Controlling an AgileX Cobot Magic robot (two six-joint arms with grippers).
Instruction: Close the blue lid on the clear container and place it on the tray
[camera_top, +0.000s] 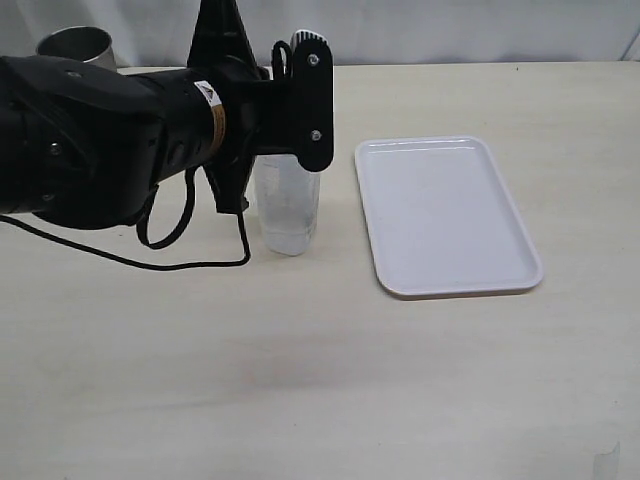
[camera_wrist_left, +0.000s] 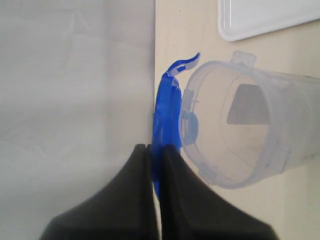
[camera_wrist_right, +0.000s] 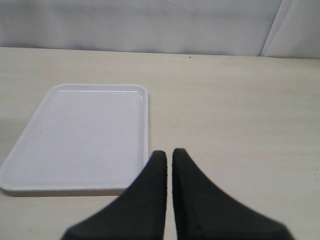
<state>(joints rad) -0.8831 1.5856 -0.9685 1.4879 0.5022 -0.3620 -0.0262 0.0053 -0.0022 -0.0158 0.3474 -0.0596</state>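
Observation:
The blue lid (camera_wrist_left: 167, 110) is pinched edge-on between the black fingers of my left gripper (camera_wrist_left: 156, 147), which is shut on it. The lid hangs right beside the open rim of the clear container (camera_wrist_left: 240, 130), one flap curling outward at its far end. In the exterior view the container (camera_top: 288, 210) stands upright on the table under the left arm (camera_top: 120, 140), which hides the lid there. The white tray (camera_top: 447, 215) lies flat just right of the container with nothing on it. My right gripper (camera_wrist_right: 169, 152) is shut on nothing, held well back from the tray (camera_wrist_right: 80, 135).
A grey metal cup (camera_top: 75, 45) stands at the back left behind the left arm. A black cable (camera_top: 190, 262) loops down from that arm in the air left of the container. A pale curtain backs the table's far edge.

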